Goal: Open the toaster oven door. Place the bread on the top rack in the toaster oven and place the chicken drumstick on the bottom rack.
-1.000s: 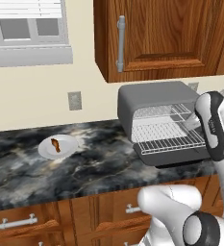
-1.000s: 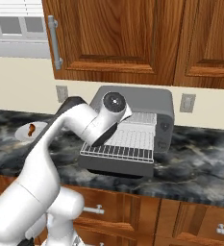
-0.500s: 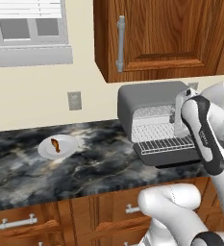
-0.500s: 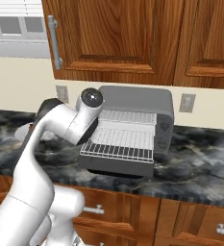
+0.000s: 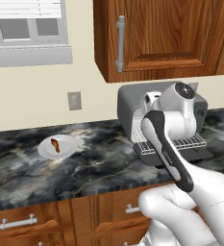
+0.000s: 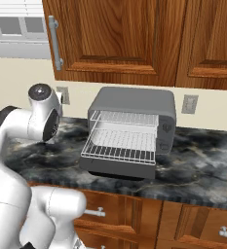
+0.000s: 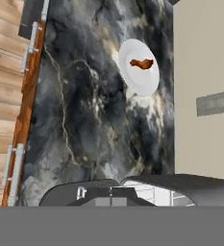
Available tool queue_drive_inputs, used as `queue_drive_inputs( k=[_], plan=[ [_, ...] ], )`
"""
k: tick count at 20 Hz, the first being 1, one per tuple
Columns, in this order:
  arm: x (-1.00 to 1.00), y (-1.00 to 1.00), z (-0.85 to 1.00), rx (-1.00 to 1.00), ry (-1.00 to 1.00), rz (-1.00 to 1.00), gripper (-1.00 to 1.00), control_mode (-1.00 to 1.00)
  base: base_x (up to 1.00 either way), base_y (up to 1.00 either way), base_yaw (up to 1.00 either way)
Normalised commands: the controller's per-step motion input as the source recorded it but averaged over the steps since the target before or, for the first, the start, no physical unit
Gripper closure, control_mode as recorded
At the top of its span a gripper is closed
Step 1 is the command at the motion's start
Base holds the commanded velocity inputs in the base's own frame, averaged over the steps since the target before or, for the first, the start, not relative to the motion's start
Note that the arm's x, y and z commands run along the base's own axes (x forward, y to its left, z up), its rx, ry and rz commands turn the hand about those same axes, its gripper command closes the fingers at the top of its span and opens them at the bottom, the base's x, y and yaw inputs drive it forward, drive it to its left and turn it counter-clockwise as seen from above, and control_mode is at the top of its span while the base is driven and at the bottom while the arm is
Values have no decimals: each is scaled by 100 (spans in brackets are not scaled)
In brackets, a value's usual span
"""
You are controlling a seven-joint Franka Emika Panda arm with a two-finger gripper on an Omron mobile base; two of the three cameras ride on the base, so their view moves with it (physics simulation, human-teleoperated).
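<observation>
The toaster oven (image 6: 134,131) stood on the dark marble counter (image 5: 84,168) with the toaster oven door (image 6: 117,171) folded down flat towards the room and the bottom wire rack drawn out. Well left of it, the chicken drumstick (image 5: 55,145) lay on a white plate (image 5: 68,150), its long axis running front to back. The gripper's jaws were together, holding nothing.

I see the toaster oven (image 6: 134,126) at the right of the tabletop (image 6: 198,160), against the far wall, its door (image 6: 117,171) folded down toward me. Inside, the top rack (image 6: 125,118) sits above the bottom rack (image 6: 121,146). Well to the left, the chicken drumstick (image 5: 55,144) lies on a plate (image 5: 65,150).
</observation>
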Motion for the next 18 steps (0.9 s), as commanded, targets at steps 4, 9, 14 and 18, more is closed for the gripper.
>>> queue_drive_inputs(
  k=[4, 9, 14, 18],
  plan=[
    [18, 59, 0, -26, 14, 26, 100, -100, 0, 0, 0],
    [48, 41, 0, -20, 14, 35, 100, -100, 0, 0, 0],
    [61, 50, 0, -18, 1, 36, 100, -100, 0, 0, 0],
    [44, 50, -2, -16, -10, 34, 100, -100, 0, 0, 0]
  ],
)
